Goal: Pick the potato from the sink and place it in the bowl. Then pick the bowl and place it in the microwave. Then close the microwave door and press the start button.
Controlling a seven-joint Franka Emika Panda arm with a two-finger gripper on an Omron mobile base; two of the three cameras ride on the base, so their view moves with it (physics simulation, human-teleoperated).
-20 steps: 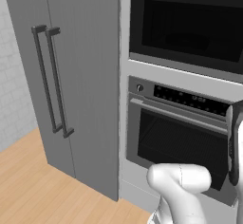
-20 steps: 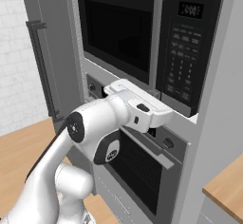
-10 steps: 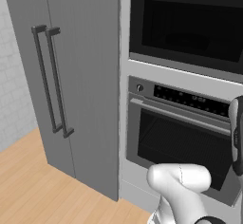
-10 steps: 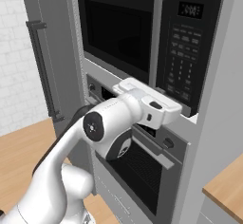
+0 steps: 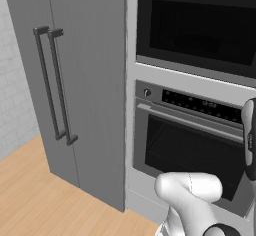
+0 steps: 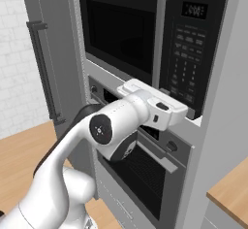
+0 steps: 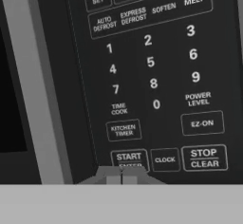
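One slip sideways and our closed jaws are pressing the CLOCK key [image 7: 164, 160] beside the START button [image 7: 129, 157] on the black built-in microwave [image 6: 160, 43].

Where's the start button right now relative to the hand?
In the hand view the start button sits at the bottom of the microwave's button panel, left of CLOCK and below KITCHEN TIMER, directly above the hand.

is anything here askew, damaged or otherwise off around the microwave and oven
Nothing stands out. The microwave door sits shut and flush, the oven below is closed with its handle level, and the tall cabinet doors hang straight. The hand sits just under the START button, fingers together.
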